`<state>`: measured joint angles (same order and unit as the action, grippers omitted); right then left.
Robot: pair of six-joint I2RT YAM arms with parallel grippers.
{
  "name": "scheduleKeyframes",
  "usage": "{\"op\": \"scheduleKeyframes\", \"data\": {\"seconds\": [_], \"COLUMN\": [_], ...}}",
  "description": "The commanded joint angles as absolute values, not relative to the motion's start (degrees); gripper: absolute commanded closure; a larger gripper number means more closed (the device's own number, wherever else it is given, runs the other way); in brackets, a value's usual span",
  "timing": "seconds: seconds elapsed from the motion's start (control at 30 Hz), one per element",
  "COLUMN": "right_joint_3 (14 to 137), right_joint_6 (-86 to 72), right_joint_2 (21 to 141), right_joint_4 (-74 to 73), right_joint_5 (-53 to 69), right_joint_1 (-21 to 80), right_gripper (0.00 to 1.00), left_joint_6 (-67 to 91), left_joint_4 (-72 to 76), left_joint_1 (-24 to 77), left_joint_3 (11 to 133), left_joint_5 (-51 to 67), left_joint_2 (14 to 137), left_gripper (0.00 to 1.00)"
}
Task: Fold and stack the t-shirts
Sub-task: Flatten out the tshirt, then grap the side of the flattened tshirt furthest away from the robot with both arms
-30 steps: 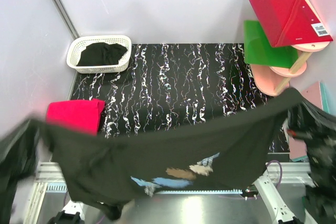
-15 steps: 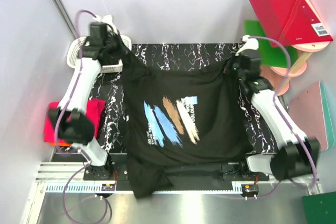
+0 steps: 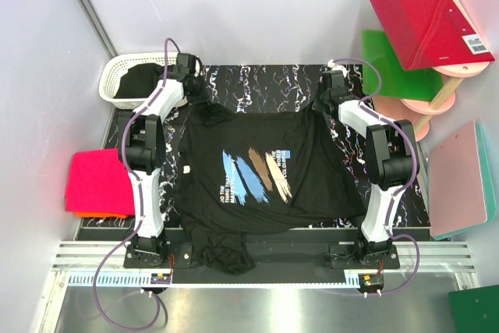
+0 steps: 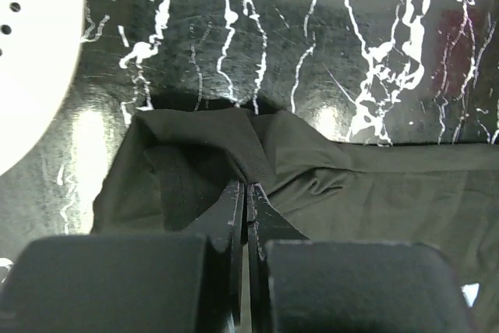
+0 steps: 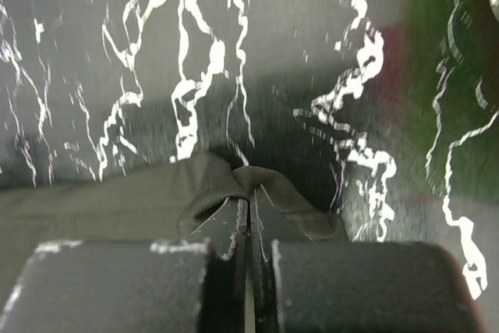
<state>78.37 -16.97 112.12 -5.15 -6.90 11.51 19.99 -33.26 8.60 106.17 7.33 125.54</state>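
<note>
The printed t-shirt lies spread print-up on the marbled table, to the right of the white basket and nearer the arm bases than it, with its near end bunched at the table edge. It looks like thin, limp cloth: light, quick to sag and wrinkle, and likely to slide easily on the glossy top. It is best taken by pinching a fold at a corner or along an edge. The left gripper is clamped on the shirt's far-left corner, just right of the basket, with cloth rucked up at its tips. The right gripper is clenched on the far-right corner, well to the basket's right. Both arms reach fully forward, low over the table, level with the basket's near side
</note>
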Motion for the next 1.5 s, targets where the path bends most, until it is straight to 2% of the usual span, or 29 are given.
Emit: {"op": "scheduleKeyframes", "data": {"seconds": [0.0,0.2,0.23,0.27,0.3,0.33,0.47,0.53,0.57,0.6,0.67,0.7,0.73,0.77,0.8,0.9,1.0,1.33,1.43,1.47], "right_joint_3": [84.28,82.35,82.35,82.53,82.53,82.53,81.04,80.51,80.25,80.16,79.98,79.98,80.07,80.07,80.07,80.07,80.07,80.33,80.25,80.24], "right_joint_6": [-16.79,-16.79,-16.61,-16.44,-16.52,-16.87,-17.40,-17.40,-17.49,-17.58,-17.75,-17.93,-18.02,-17.93,-18.02,-18.10,-17.93,-17.93,-18.02,-18.02], "right_joint_2": [111.97,109.78,109.78,109.78,109.86,109.69,109.16,109.07,108.99,109.07,109.16,109.33,109.42,109.34,109.51,109.60,109.60,110.83,111.01,111.09], "right_joint_4": [-2.99,-2.20,-2.20,-2.20,-2.20,-2.20,-2.02,-1.58,-1.58,-1.50,-1.41,-1.32,-1.23,-1.23,-1.23,-1.14,-0.97,-0.88,-0.88,-0.88], "right_joint_5": [-11.42,-14.24,-13.80,-13.28,-12.92,-12.05,-11.34,-10.99,-10.99,-10.81,-10.28,-9.76,-9.76,-9.67,-9.49,-9.06,-8.70,-8.09,-7.82,-7.74], "right_joint_1": [11.07,10.81,10.72,10.81,10.81,10.81,10.72,10.72,10.81,10.81,10.81,10.81,10.81,10.81,10.81,10.81,10.72,10.72,10.81,10.72], "right_gripper": [1.00,1.00,1.00,1.00,1.00,1.00,1.00,1.00,1.00,1.00,1.00,1.00,1.00,1.00,1.00,1.00,1.00,1.00,1.00,1.00], "left_joint_6": [19.60,18.72,18.11,17.50,17.75,18.19,18.90,19.51,19.86,20.12,20.65,20.65,20.83,20.74,20.66,20.74,21.62,22.67,23.29,23.38], "left_joint_4": [-28.74,-28.30,-28.47,-29.17,-31.79,-32.34,-28.93,-23.48,-21.90,-20.06,-18.82,-17.85,-17.41,-17.14,-17.14,-16.70,-15.56,-15.21,-15.29,-15.12], "left_joint_1": [8.53,8.53,8.53,8.53,8.53,8.61,9.58,9.84,9.84,9.93,10.11,10.19,10.28,10.28,10.28,10.28,10.28,10.28,10.28,10.28], "left_joint_3": [110.56,110.83,111.44,112.32,114.50,114.52,104.62,94.60,89.18,87.03,82.03,80.78,79.90,79.02,79.01,79.89,80.60,86.30,86.93,86.75], "left_joint_5": [4.22,2.55,3.42,3.69,3.52,4.12,2.29,2.90,3.16,3.60,3.96,3.87,3.35,3.08,3.16,3.69,4.13,5.45,6.06,6.15], "left_joint_2": [122.17,118.57,118.83,120.13,120.93,121.20,115.33,110.07,108.65,107.59,105.47,105.12,105.20,105.55,106.17,109.24,111.88,120.22,120.76,120.50], "left_gripper": [1.00,1.00,0.64,0.35,0.12,0.01,0.01,0.01,0.06,0.12,0.36,0.62,0.67,0.67,0.52,0.32,0.30,0.36,0.63,0.86]}}
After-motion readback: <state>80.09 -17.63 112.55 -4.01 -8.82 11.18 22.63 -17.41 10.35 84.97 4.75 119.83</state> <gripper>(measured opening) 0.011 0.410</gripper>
